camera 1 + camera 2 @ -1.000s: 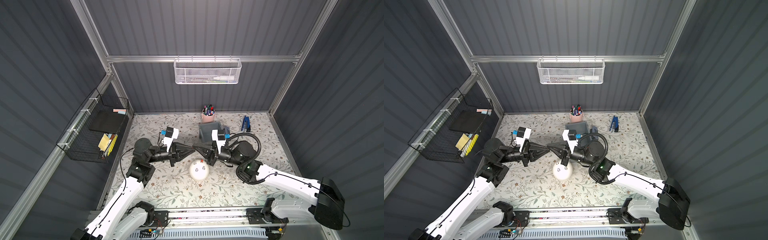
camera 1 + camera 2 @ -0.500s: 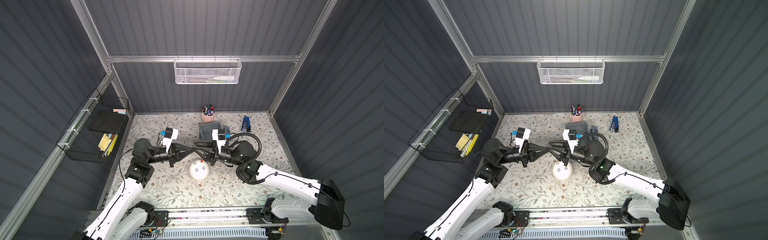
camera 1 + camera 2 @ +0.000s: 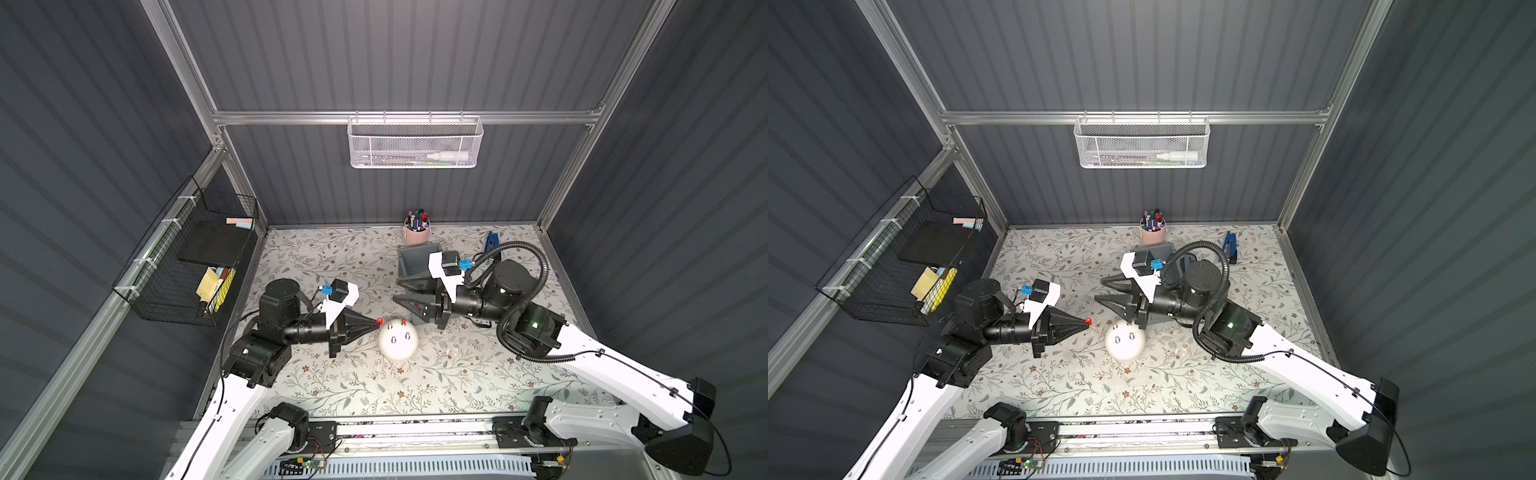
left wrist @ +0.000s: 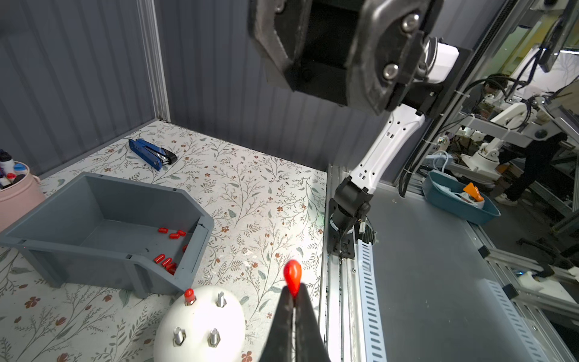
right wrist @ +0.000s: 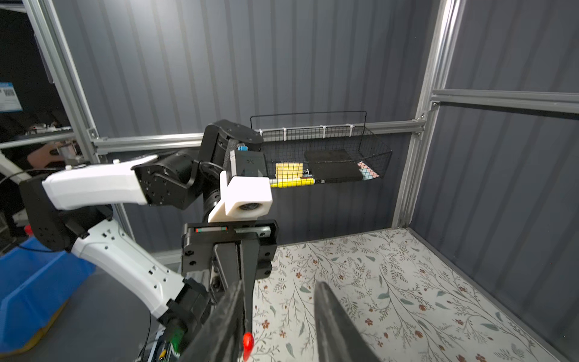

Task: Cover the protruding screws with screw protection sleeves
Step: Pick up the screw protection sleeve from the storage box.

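Observer: Sleeve check. Who has it, and where?

Recorder: The left gripper (image 4: 293,297) is clenched on one red sleeve (image 4: 292,277), pinched at one end, so most of it juts past the fingertips. It hangs just beside the white dome (image 4: 200,326), off to the side and not over any stud.

Observer: Why pinch it so near the end?

Recorder: My reading is that it leaves the sleeve's length free to slide down a stud without the fingers fouling the dome. I cannot tell which end is the open one.

Observer: And the right gripper (image 3: 395,289)?

Recorder: Its jaws stand apart with nothing between them. It is raised between the dome and the grey bin (image 4: 125,188), probably parked there to give the left arm room and stay close to the supply.

Observer: How do the studs look?

Recorder: Four of them stick up from the dome's crown. The capped stud (image 4: 189,296) wears red. The three bare studs (image 4: 221,299) are short, silvery and threaded.

Observer: How do the sleeves look?

Recorder: They are tiny, glossy, bright red and round-nosed. The spare sleeves (image 4: 166,261) lie loose on the bin floor, most of them at its low open front, which faces the dome for easy reach
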